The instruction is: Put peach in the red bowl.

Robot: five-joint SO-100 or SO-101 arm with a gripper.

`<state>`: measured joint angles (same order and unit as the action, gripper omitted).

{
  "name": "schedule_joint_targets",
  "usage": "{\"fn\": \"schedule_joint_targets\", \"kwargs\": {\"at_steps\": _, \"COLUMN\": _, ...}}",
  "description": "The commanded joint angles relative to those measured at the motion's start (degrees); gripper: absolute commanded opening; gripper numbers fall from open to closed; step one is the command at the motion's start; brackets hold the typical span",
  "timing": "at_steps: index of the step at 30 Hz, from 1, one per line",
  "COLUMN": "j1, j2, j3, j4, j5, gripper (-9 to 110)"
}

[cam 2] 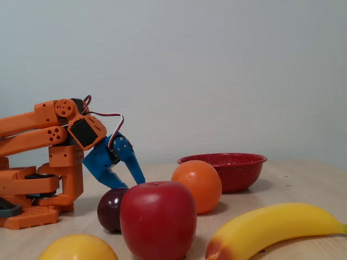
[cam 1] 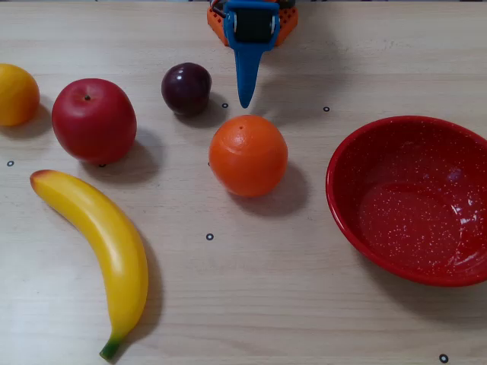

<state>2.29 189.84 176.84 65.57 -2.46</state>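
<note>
The peach (cam 1: 15, 93) lies at the far left edge of the table in a fixed view, half cut off, and shows at the bottom (cam 2: 78, 248) in the other. The red bowl (cam 1: 411, 220) stands at the right, with nothing in it; from the side it (cam 2: 227, 170) is behind the fruit. My blue gripper (cam 1: 245, 91) hangs at the back by the orange arm base, pointing down at the table between the plum and the orange. From the side the gripper (cam 2: 129, 184) has its two fingers spread apart and holds nothing. It is far from the peach.
A red apple (cam 1: 93, 120) sits right of the peach, a dark plum (cam 1: 186, 88) beside the gripper, an orange (cam 1: 248, 155) just in front of its tip. A banana (cam 1: 103, 243) lies at the front left. The arm base (cam 2: 38, 179) stands at the back.
</note>
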Motion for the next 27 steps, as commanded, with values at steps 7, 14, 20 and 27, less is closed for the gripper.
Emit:
{"fn": "schedule_joint_targets", "kwargs": {"at_steps": 7, "j1": 0.70, "j2": 0.97, "j3": 0.79, "j4": 0.09, "j5": 0.62, "gripper": 0}}
{"fn": "schedule_joint_targets", "kwargs": {"at_steps": 14, "j1": 0.70, "j2": 0.97, "j3": 0.79, "j4": 0.09, "j5": 0.62, "gripper": 0}}
{"fn": "schedule_joint_targets", "kwargs": {"at_steps": 20, "j1": 0.70, "j2": 0.97, "j3": 0.79, "j4": 0.09, "j5": 0.53, "gripper": 0}}
{"fn": "schedule_joint_targets", "kwargs": {"at_steps": 27, "j1": 0.70, "j2": 0.97, "j3": 0.79, "j4": 0.09, "j5": 0.44, "gripper": 0}}
